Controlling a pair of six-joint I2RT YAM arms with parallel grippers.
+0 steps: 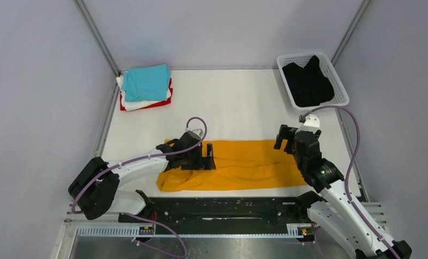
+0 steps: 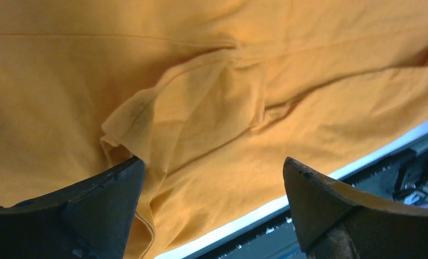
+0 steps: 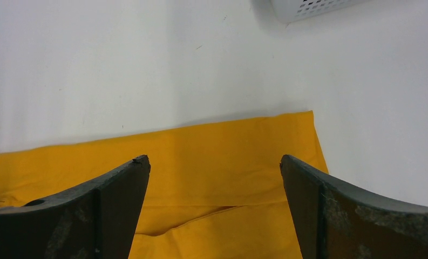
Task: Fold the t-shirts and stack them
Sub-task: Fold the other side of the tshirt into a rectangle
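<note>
The orange-yellow shirt [image 1: 244,164] lies flat on the white bench [image 1: 244,102], near the front edge. It makes one long band from left to right, between the two arms. A crease runs along its length.

The left gripper [image 1: 208,157] hangs low over the left part of this shirt, with its jaws wide apart and nothing between them. In the left wrist view the gripper [image 2: 212,162] looks down on the orange-yellow shirt [image 2: 308,70], where a sleeve [image 2: 201,108] is folded over the body cloth. The hem of the sleeve comes close to the tip of the left finger [image 2: 109,199]; whether they touch, one cannot tell.

The right gripper [image 1: 286,144] stands at the right end of the shirt, also fully apart and holding nothing. In the right wrist view the gripper [image 3: 214,159] is above the far right corner of the shirt [image 3: 211,162], which lies smooth on the bench [image 3: 147,65].

In the far left corner there is a folded pile: the turquoise shirt [image 1: 145,82] on top, the white shirt [image 1: 138,103] under it, and the red shirt [image 1: 158,104] at the bottom, with only its edges showing.

In the far right corner stands the basket [image 1: 338,81], and the black shirt [image 1: 307,83] lies crumpled inside it. A corner of the basket [image 3: 308,6] also shows in the right wrist view.
</note>
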